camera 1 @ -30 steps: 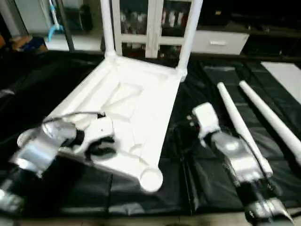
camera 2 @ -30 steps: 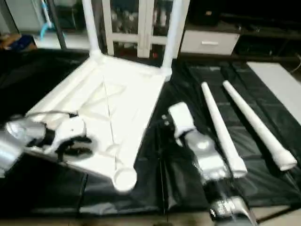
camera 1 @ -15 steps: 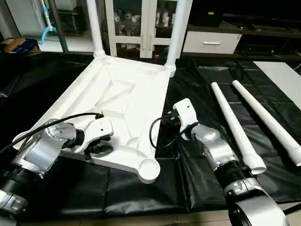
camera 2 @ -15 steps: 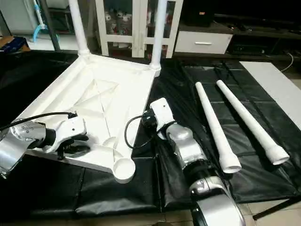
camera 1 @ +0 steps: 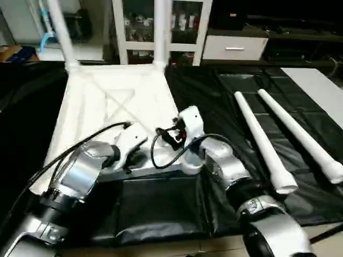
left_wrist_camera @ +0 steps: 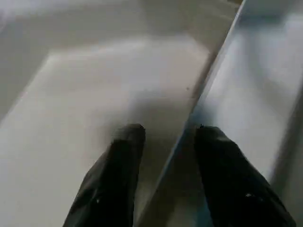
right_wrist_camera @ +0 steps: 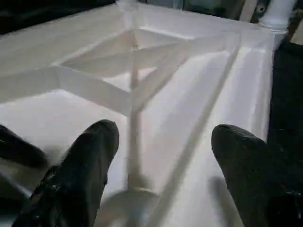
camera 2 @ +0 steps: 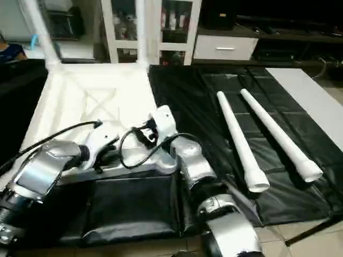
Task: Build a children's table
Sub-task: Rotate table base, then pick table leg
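On the black mat, the table top lies underside up, two legs fitted at its far corners, two loose legs lying to its right. Left end effector straddles a rib, fingers spread; right end effector spread above the near edge. Best to steady the top before fetching a loose leg.

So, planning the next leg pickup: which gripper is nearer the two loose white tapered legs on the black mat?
Right gripper, at the tabletop's near edge beside the legs; left gripper sits farther away.

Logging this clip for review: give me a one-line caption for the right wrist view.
Open right gripper poised over the upturned table top, its X-ribs ahead and a fitted leg at the far corner.
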Available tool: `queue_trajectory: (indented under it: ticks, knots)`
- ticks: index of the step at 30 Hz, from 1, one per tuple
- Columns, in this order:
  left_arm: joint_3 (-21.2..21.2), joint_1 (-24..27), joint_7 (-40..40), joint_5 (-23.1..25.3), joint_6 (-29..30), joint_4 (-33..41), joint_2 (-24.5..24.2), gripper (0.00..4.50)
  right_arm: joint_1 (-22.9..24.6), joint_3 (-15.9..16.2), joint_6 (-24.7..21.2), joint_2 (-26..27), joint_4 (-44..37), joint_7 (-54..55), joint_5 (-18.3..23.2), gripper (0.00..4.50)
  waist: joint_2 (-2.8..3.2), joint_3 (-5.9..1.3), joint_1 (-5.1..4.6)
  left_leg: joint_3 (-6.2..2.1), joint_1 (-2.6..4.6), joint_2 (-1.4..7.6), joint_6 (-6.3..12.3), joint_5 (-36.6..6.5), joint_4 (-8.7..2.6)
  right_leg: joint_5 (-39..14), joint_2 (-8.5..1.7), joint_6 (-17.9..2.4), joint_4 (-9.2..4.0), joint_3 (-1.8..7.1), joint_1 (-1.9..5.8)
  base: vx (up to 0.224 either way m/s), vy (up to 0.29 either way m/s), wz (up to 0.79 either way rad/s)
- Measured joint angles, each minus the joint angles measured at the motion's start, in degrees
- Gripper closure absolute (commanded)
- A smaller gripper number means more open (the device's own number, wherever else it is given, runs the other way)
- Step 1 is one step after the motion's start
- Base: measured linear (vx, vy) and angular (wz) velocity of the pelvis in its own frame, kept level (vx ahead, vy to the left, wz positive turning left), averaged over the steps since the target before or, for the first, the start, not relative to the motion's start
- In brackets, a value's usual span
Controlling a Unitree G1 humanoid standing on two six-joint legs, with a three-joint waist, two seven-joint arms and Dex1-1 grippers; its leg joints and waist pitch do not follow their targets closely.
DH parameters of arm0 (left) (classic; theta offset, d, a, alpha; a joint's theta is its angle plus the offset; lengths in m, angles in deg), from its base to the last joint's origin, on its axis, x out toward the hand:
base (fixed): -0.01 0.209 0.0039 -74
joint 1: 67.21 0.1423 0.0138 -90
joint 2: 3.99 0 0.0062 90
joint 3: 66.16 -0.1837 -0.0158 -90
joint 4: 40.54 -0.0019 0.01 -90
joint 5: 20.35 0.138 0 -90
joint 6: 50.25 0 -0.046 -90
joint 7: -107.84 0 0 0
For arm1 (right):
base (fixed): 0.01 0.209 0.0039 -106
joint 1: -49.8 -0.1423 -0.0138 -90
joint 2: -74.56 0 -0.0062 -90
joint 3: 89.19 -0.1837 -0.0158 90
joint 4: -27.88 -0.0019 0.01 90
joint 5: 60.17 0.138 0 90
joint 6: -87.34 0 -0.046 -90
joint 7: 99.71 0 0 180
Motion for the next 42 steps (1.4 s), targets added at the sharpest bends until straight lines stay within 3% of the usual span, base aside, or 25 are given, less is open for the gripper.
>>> queue_trajectory:
  ticks: [5,8,10,19,25,28,32,34,38,42]
  knots:
    - [-1.1,0.1,-1.7,0.1,-3.8,-0.1,-1.5,2.5,2.6,-1.0,0.1,-2.9,-5.3,-1.2,0.5,0.97,-0.02,-0.01,0.92,0.13,-0.09,-0.01,0.03,0.0,0.0,0.0,0.0,-0.1,-0.2,0.13,0.04,0.0,0.0,0.0]
    - [-1.1,-0.2,-1.2,0.5,-5.8,-1.3,-1.6,2.5,3.7,-2.6,-0.5,-4.7,-10.5,-2.0,1.4,0.97,-0.02,0.0,0.99,0.18,-0.02,-0.01,0.04,0.0,-0.01,0.0,-0.01,-0.1,-0.19,0.18,0.05,0.0,0.0,0.0]
    - [-1.2,-1.1,-0.8,0.7,-9.4,-4.1,-1.9,2.5,5.6,-3.7,-4.0,-7.6,-17.0,-1.6,2.2,0.97,0.01,0.01,1.1,0.16,0.03,-0.02,0.03,0.0,-0.01,0.0,0.0,0.0,-0.15,0.18,0.11,0.0,0.0,0.0]
    - [-0.9,-4.6,0.6,2.3,-16.2,-14.4,-6.0,2.5,10.8,-8.1,-13.8,-15.7,-27.5,0.1,2.4,0.97,0.07,0.05,0.32,0.08,0.1,-0.07,0.01,0.0,-0.03,-0.1,0.08,0.3,-0.15,0.09,0.01,0.0,0.0,0.0]
    - [0.7,-4.1,-1.3,2.4,-17.4,-15.7,-10.1,2.5,13.6,-9.3,-17.8,-18.0,-32.5,0.1,2.5,0.97,0.07,0.05,-0.87,-0.05,0.05,-0.06,0.01,0.0,-0.02,-0.1,0.07,0.3,-0.21,0.1,-0.07,0.0,0.0,0.0]
    - [2.5,-2.4,-3.1,1.0,-18.2,-13.9,-11.3,2.5,13.6,-9.3,-21.5,-18.3,-32.6,2.1,2.2,0.97,0.04,0.04,-0.98,-0.05,0.01,-0.05,-0.01,0.0,-0.03,-0.1,0.06,0.2,-0.2,0.1,-0.21,0.0,0.0,0.0]
    - [5.2,-1.0,-6.1,-2.9,-18.1,-10.4,-12.1,2.5,12.3,-10.1,-26.8,-18.8,-32.3,3.6,2.3,0.97,0.01,0.04,-0.44,0.12,-0.31,-0.05,-0.01,0.0,-0.04,0.2,0.04,-0.2,-0.06,0.21,-0.85,0.0,0.0,0.0]
    - [6.6,-0.7,-8.1,-5.7,-18.0,-7.3,-12.6,2.43,9.8,-10.1,-29.6,-19.2,-31.3,3.4,2.4,0.63,-0.07,0.09,-0.13,0.16,-0.45,-0.04,0.01,0.0,-0.1,0.2,0.09,-0.2,-0.1,0.16,-0.99,0.0,0.0,0.0]
    - [10.9,-0.9,-12.9,-10.6,-17.8,-2.6,-16.2,2.43,6.1,-10.3,-31.4,-21.8,-28.1,3.5,2.2,0.43,-0.12,0.1,0.54,0.25,-0.38,-0.05,0.05,-0.1,-0.15,0.1,0.1,-0.2,-0.12,0.16,-0.98,0.0,0.0,0.0]
    - [15.4,-2.0,-15.8,-15.0,-15.7,-1.1,-16.9,2.43,2.9,-10.2,-34.1,-23.3,-22.4,3.6,1.6,0.21,-0.18,0.14,0.93,0.33,-0.25,-0.05,-0.03,0.0,-0.06,0.1,0.04,-0.2,0.01,0.27,-0.88,0.0,0.0,0.0]
